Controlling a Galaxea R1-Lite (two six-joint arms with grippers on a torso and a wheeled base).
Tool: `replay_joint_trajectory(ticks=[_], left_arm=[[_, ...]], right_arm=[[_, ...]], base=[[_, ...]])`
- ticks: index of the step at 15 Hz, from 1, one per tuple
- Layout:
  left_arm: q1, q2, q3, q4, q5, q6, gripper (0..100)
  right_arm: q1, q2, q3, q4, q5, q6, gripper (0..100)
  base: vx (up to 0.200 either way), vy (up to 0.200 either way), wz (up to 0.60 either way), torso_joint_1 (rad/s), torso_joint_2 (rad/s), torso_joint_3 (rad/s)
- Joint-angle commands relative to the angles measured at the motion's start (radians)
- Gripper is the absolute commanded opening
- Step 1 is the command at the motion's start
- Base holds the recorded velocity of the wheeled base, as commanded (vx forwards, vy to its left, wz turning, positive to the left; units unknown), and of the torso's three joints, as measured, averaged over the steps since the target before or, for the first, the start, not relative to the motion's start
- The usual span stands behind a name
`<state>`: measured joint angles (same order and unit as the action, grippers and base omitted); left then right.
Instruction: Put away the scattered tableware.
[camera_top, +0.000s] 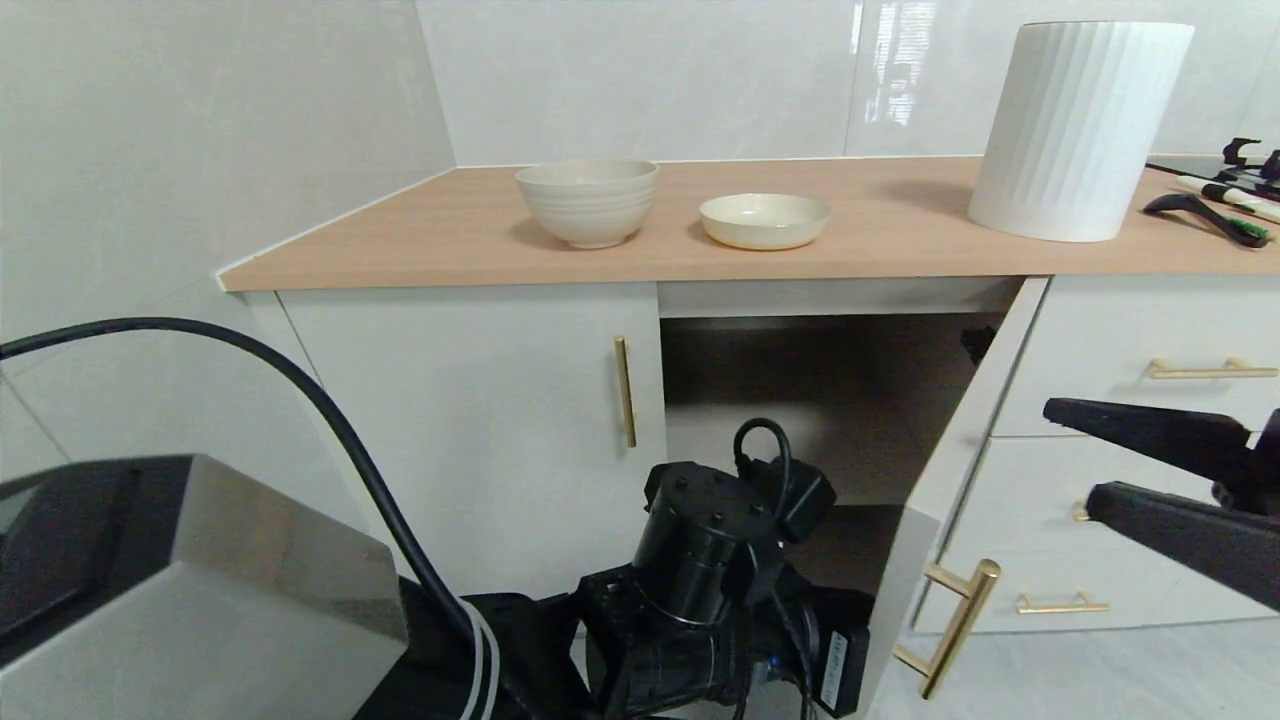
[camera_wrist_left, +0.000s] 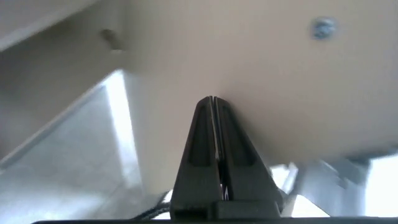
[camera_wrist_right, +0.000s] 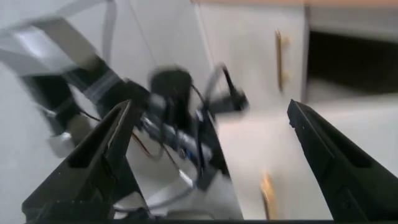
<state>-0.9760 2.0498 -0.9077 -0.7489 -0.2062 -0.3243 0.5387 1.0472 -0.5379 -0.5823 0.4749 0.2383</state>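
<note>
left end effector (camera_wrist_left: 212, 99) closed, empty | right end effector (camera_top: 1068, 452) open, empty | bowl (camera_top: 587, 200), dish (camera_top: 764, 220) on wood counter (camera_top: 420, 240)

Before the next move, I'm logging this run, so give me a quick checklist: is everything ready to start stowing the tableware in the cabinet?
1. Cabinet door open: ok, it stands swung wide.
2. Bowl reachable: ok, it is upright on the countertop with nothing on it.
3. Shallow dish free: ok, it sits beside the bowl, apart from it.
4. Right gripper ready to grasp: ok, it is open and empty.
5. Left gripper ready to grasp: not ok, it is shut, empty and close to a pale panel.
6. Room in the cabinet interior: cannot tell, it is dark and partly hidden by the arm.
</note>
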Motion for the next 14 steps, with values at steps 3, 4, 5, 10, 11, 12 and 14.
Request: replay_joint_trajectory(ticks=[3,4,5,10,11,12,14], left_arm=[[-0.078,0.0,-0.056,0.002,-0.021,-0.001,0],[-0.107,0.033,-0.094,0.003,-0.022,-0.001,0],[-0.135,0.044,-0.137,0.023,-0.024,-0.001,0],[-0.176,0.058,-0.241,0.108,-0.056,-0.019,0],[-0.159,0.029,-0.16,0.105,-0.025,-0.009,0],[-0.147,-0.002,-0.112,0.103,-0.007,0.01,0],[-0.105,-0.062,-0.03,0.103,0.027,0.059,0]], right_arm=[[0.001,-0.059,-0.013,-0.001,0.004,0.001,100],[0.001,-0.062,-0.014,-0.001,0.004,0.001,100],[0.001,-0.067,-0.014,-0.001,0.004,0.001,100],[0.001,-0.058,-0.008,0.002,0.034,0.001,100],[0.001,-0.05,-0.008,0.012,0.034,0.001,100],[0.001,-0.049,-0.008,0.012,0.034,0.001,100],[0.001,-0.039,-0.007,0.012,0.034,0.001,100]], base=[[0.0,0.0,0.0,0.0,0.0,0.0],[0.0,0.0,0.0,0.0,0.0,0.0],[0.0,0.0,0.0,0.0,0.0,0.0],[0.0,0.0,0.0,0.0,0.0,0.0],[0.0,0.0,0.0,0.0,0.0,0.0],[0.0,0.0,0.0,0.0,0.0,0.0],[0.0,0.0,0.0,0.0,0.0,0.0]])
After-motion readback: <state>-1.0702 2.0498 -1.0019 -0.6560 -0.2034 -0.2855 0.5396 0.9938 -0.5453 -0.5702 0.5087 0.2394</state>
